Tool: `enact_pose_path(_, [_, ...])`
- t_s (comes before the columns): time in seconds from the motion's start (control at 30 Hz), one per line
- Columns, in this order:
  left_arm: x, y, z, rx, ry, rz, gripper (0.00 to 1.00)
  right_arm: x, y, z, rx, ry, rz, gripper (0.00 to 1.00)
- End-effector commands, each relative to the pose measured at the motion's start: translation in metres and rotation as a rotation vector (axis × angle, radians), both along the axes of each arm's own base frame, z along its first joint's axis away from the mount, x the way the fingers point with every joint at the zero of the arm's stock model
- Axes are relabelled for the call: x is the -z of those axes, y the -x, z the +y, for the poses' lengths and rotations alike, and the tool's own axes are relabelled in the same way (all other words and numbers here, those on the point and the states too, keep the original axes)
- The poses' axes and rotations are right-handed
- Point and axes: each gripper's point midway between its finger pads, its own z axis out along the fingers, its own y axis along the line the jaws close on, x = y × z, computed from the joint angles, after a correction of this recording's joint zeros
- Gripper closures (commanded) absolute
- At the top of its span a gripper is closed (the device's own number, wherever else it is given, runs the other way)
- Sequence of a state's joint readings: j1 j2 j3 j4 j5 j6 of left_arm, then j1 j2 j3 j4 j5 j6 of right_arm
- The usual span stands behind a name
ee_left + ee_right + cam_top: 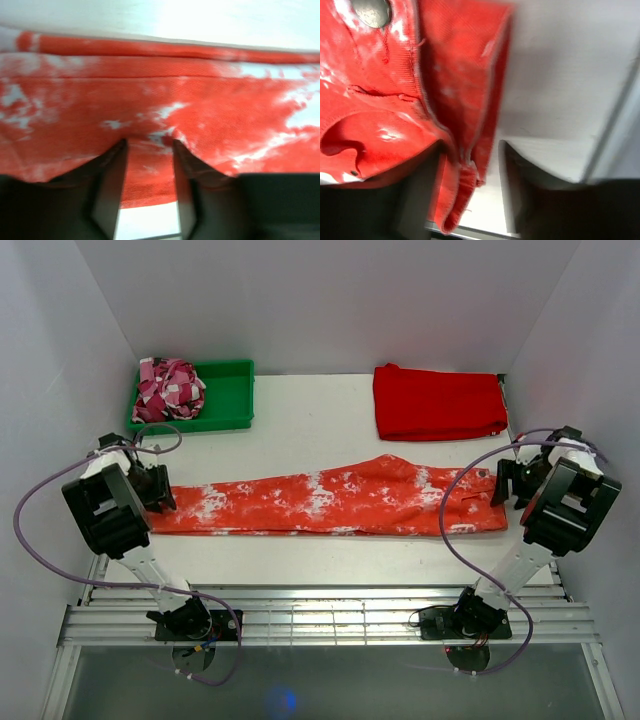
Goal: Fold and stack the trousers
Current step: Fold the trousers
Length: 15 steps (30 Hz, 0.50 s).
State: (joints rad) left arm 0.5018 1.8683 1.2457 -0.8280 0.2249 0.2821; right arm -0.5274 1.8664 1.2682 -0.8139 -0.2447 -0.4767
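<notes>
The trousers (330, 495), orange-red with white splotches, lie stretched out flat across the table, legs to the left and waist to the right. My left gripper (160, 490) sits at the leg-hem end. In the left wrist view its jaws (149, 145) stand open, with the flat cloth (200, 100) and its hem edge lying between the fingers. My right gripper (503, 485) is at the waist end. There the jaws (471, 145) are open, and the waistband edge (465, 165) droops loose beside the left finger. A metal button (371, 11) shows on the waistband.
A green tray (232, 400) at the back left holds a crumpled pink-and-white cloth (168, 388). A plain red folded cloth (438, 402) lies at the back right. White walls close in three sides, and metal rails (320, 620) run along the near edge.
</notes>
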Motion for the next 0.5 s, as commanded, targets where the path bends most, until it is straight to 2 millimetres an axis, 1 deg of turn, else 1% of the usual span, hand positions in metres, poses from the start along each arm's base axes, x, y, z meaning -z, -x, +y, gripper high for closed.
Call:
enact_pose_path(0.0, [-0.021, -0.016, -0.018, 0.141, 0.105, -0.113, 0.44, -0.052, -0.03, -0.036, -0.056, 0.142, -0.095, 0.09])
enact_pose_path(0.03, [-0.045, -0.031, -0.023, 0.182, 0.118, -0.189, 0.41, -0.068, -0.04, -0.026, -0.083, 0.101, -0.142, 0.01])
enact_pose_path(0.07, [-0.073, -0.041, -0.038, 0.23, 0.161, -0.283, 0.37, -0.098, -0.051, -0.014, -0.142, 0.093, -0.204, 0.06])
enact_pose_path(0.1, [-0.09, -0.044, -0.053, 0.266, 0.197, -0.312, 0.35, -0.112, -0.057, 0.001, -0.187, 0.062, -0.249, 0.1])
enact_pose_path(0.13, [-0.111, -0.053, -0.062, 0.289, 0.216, -0.367, 0.33, -0.131, -0.063, 0.025, -0.243, -0.001, -0.323, 0.1])
enact_pose_path(0.17, [-0.13, -0.056, -0.091, 0.346, 0.282, -0.417, 0.31, -0.139, -0.064, 0.057, -0.339, -0.051, -0.343, 0.1])
enact_pose_path(0.2, [-0.137, -0.056, -0.106, 0.369, 0.313, -0.427, 0.3, -0.145, -0.064, 0.081, -0.396, -0.096, -0.368, 0.1])
enact_pose_path(0.23, [-0.141, -0.056, -0.122, 0.37, 0.35, -0.424, 0.29, -0.151, -0.065, 0.108, -0.452, -0.172, -0.402, 0.1])
enact_pose_path(0.27, [-0.138, -0.051, -0.142, 0.387, 0.394, -0.406, 0.29, -0.148, -0.059, 0.146, -0.54, -0.227, -0.394, 0.1])
enact_pose_path(0.3, [-0.141, -0.052, -0.173, 0.452, 0.441, -0.424, 0.27, -0.146, -0.058, 0.166, -0.585, -0.262, -0.402, 0.08])
enact_pose_path(0.33, [-0.139, -0.049, -0.19, 0.425, 0.489, -0.398, 0.27, -0.142, -0.055, 0.186, -0.618, -0.308, -0.395, 0.08])
enact_pose_path(0.37, [-0.125, -0.039, -0.215, 0.449, 0.534, -0.352, 0.27, -0.13, -0.049, 0.217, -0.689, -0.348, -0.353, 0.07])
enact_pose_path(0.4, [-0.12, -0.043, -0.226, 0.458, 0.565, -0.363, 0.27, -0.12, -0.041, 0.23, -0.718, -0.377, -0.309, 0.05])
enact_pose_path(0.43, [-0.112, -0.04, -0.235, 0.453, 0.586, -0.339, 0.27, -0.104, -0.039, 0.238, -0.726, -0.402, -0.262, 0.04])
enact_pose_path(0.47, [-0.104, -0.038, -0.242, 0.419, 0.61, -0.303, 0.28, -0.095, -0.032, 0.258, -0.774, -0.417, -0.225, 0.04])
